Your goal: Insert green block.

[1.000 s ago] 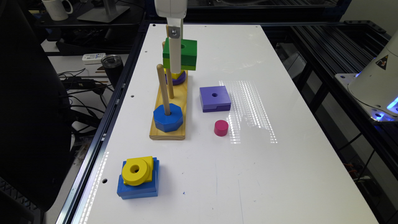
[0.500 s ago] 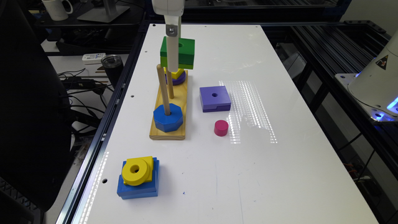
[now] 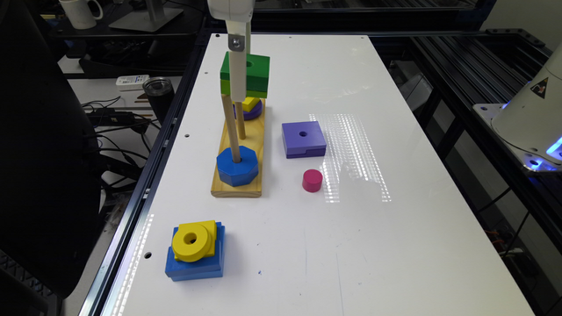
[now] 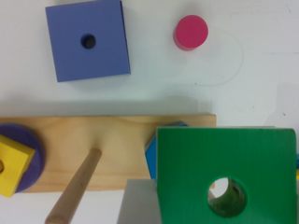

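While vertical, fingers (image 3: 239, 81) grip green block (image 3: 254, 72) above pegs (image 3: 230, 127).

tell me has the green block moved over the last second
Yes. In the exterior view the green block has shifted toward that view's left, judged against the fixed wooden base.

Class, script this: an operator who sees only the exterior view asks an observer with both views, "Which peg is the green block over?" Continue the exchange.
Observer: From the wrist, the green block covers the blue octagon; just a blue corner peeks out beside it.
Operator: Is its hole over that peg?
Observer: White table shows through the hole, not the peg tip.
Operator: And the middle peg?
Observer: That bare peg stands apart from the block, on the base.
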